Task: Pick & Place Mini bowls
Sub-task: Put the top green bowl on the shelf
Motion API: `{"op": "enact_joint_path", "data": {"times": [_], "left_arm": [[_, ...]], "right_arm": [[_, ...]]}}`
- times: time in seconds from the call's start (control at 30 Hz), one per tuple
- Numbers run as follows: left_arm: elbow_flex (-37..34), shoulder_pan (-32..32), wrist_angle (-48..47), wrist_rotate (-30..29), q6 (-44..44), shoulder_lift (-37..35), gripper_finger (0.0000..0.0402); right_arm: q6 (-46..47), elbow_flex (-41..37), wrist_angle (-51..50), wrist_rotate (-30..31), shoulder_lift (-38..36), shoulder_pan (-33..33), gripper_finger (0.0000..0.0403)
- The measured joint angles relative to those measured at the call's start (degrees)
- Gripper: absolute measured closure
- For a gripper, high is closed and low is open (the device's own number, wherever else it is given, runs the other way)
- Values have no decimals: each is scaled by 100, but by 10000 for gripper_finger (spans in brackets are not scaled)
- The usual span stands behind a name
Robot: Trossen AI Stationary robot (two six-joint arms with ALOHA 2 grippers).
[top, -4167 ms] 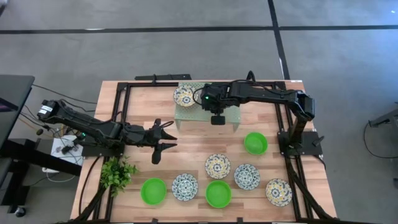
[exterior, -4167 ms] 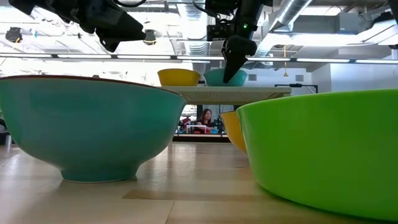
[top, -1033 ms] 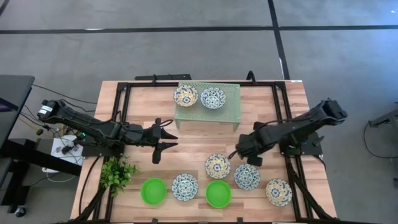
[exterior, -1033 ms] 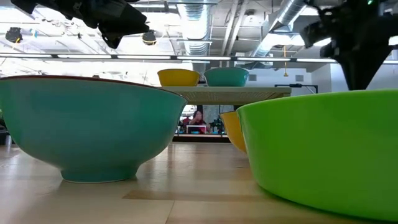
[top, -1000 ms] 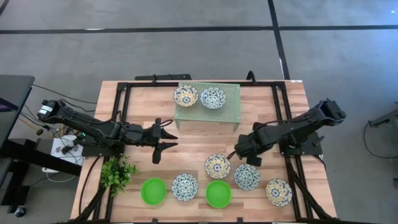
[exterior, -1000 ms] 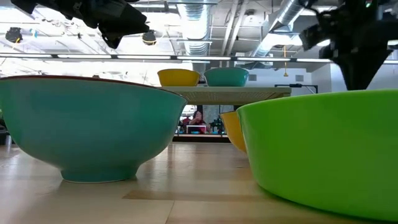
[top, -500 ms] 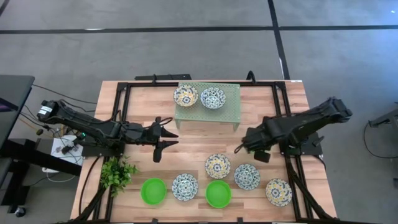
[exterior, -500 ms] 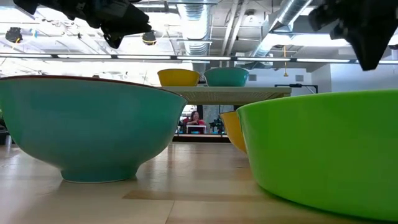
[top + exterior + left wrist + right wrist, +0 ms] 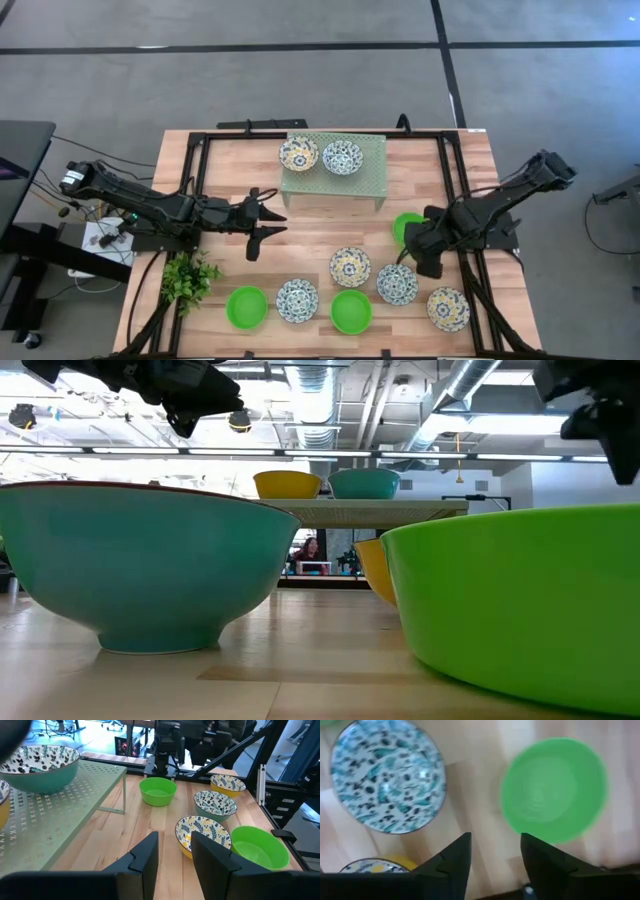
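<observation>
While two patterned bowls sit on rack, seven remain on table; right gripper apart, empty.

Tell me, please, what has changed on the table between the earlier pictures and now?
The right gripper left the pale green rack, where it set down a second patterned bowl, and swung over to the green bowl near the table's right side; its jaws now stand open above it. The left gripper, the other bowls and the plant stayed where they were.
</observation>
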Motion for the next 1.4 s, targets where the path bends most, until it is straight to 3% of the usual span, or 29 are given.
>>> {"op": "enact_joint_path", "data": {"times": [0.53, 0.87, 1.0, 1.23, 1.4], "left_arm": [[0, 0, 26, 2, -2, 2, 286], [0, 0, 37, 2, -3, 2, 286], [0, 0, 37, 2, -2, 2, 286], [0, 0, 39, 2, -2, 2, 286], [0, 0, 37, 2, -3, 2, 286]], "right_arm": [[-181, -1006, 892, -35, 689, 0, 236], [-1074, -1123, 1247, 162, 1084, -192, 250], [-1283, -1123, 1308, 158, 1238, -329, 279], [-1511, -1099, 1299, -261, 1147, -529, 389], [-1510, -604, 852, -326, 914, -571, 390]]}}
